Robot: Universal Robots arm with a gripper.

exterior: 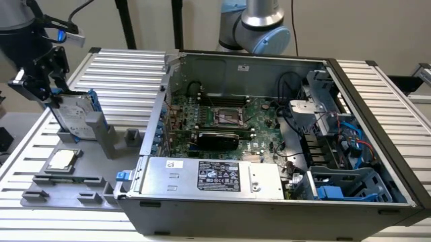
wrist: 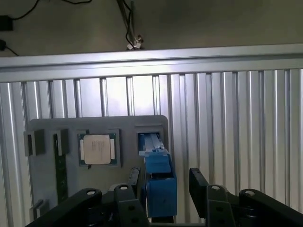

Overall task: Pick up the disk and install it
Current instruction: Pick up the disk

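The end effector [exterior: 52,96] is hanging over the part of the desk [exterior: 124,65] near its edge on the exterior view's left, directly above the disk [exterior: 70,113]. The disk is standing upright on its narrow edge in a slot of the grey fixture plate [exterior: 101,169], which is lying flat on the desk beside the open computer case [exterior: 269,151].

In the wrist view the end effector [wrist: 165,182] is straddling the disk [wrist: 158,189]. Its fingers [wrist: 199,182] are sitting wide, one on each side of the blue carrier rail. A clear gap is showing on one side, while the other finger is sitting just beside the rail; whether it is touching cannot be told. Nothing is being lifted: the disk is resting in its slot.

A small square silver chip [wrist: 97,149] is lying in a recess of the fixture plate [wrist: 128,125], near the disk's slot. Inside the case, a blue plastic drive cage [exterior: 343,186] is sitting in the corner nearest the camera, on the exterior view's right, well apart from the disk.
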